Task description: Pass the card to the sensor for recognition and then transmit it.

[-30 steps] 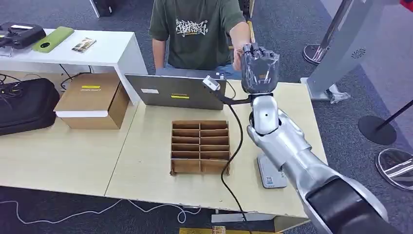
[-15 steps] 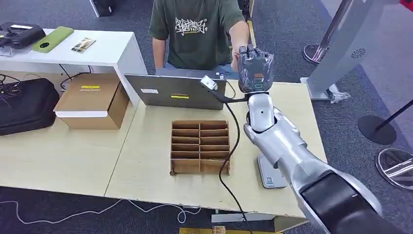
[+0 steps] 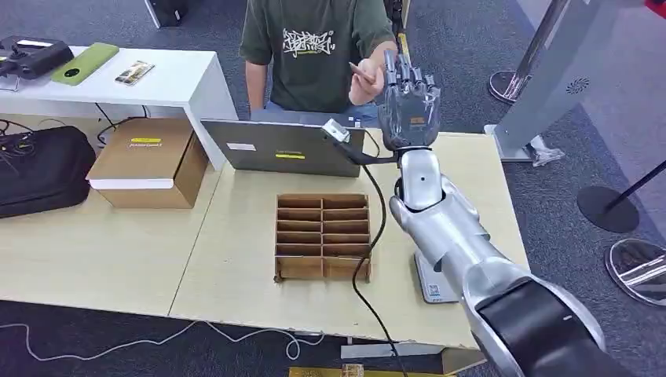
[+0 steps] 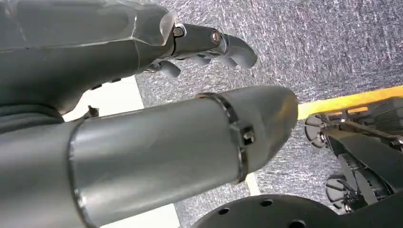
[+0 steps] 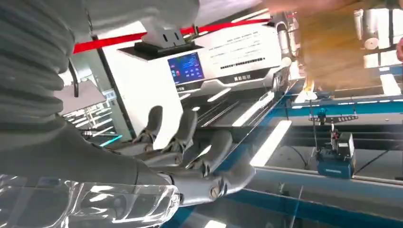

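Note:
My right hand [image 3: 408, 98] is raised above the far edge of the table [image 3: 236, 267], fingers stretched upward and apart, with nothing in it. In the right wrist view the fingers [image 5: 190, 142] are extended and bare. Just to its left a person's hand [image 3: 367, 78] pinches a thin brownish card [image 3: 355, 71]. The small camera head [image 3: 339, 133] is fixed to my right wrist by a black bracket; a separate flat white device lies on the table by my forearm. My left hand [image 4: 209, 42] hangs over the carpet, fingers loosely bent, holding nothing.
A cardboard slotted organiser [image 3: 323, 236] sits mid-table with a black cable [image 3: 375, 243] running past it. A laptop [image 3: 283, 148] stands behind it, and a person in a green shirt [image 3: 314, 47] sits beyond. A cardboard box [image 3: 149, 161] and black bag [image 3: 39, 169] lie to the left.
My right hand's fingers went from curled to stretched out. The person's hand, earlier behind my hand, has drawn away to the left with the card.

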`<state>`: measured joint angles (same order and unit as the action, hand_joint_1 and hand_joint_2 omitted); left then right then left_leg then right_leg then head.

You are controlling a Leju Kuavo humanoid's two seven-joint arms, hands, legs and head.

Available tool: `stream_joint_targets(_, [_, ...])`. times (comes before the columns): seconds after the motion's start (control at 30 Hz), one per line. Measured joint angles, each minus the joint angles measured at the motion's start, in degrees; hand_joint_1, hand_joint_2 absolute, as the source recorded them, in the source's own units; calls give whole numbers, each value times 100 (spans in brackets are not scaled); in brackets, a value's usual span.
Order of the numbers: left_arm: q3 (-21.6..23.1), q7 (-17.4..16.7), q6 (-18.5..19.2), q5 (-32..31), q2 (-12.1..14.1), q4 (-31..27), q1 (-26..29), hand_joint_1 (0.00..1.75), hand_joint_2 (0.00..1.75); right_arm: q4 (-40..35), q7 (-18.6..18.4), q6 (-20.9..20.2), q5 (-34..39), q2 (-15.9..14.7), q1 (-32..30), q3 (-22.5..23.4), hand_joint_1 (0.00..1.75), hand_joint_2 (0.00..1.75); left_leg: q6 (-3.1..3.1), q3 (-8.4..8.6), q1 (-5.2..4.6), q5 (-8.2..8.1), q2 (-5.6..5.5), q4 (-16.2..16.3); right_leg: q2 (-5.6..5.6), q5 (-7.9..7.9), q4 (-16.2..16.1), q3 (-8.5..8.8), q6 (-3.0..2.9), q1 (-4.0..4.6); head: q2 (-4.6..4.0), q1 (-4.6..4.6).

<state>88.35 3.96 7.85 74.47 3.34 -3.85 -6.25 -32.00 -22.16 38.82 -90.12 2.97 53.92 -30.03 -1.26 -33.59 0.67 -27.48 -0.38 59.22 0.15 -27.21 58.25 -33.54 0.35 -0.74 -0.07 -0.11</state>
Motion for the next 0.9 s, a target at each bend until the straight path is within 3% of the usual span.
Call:
stream_joint_targets(0.53, [0,15,35,234,-7,0,18,0,0,-419,734,0,61,312,-412,1053,0,175,0,-1,0,0,-1,0,-2,0,-1,0,0,0,0,0])
stream_joint_targets(0.9, [-2,18,39,352,-4,0,53,0,0,-1065,743,0,2,238,-814,1307,0,175,0,1,0,0,1,0,3,0,-1,-5,0,0,0,0])
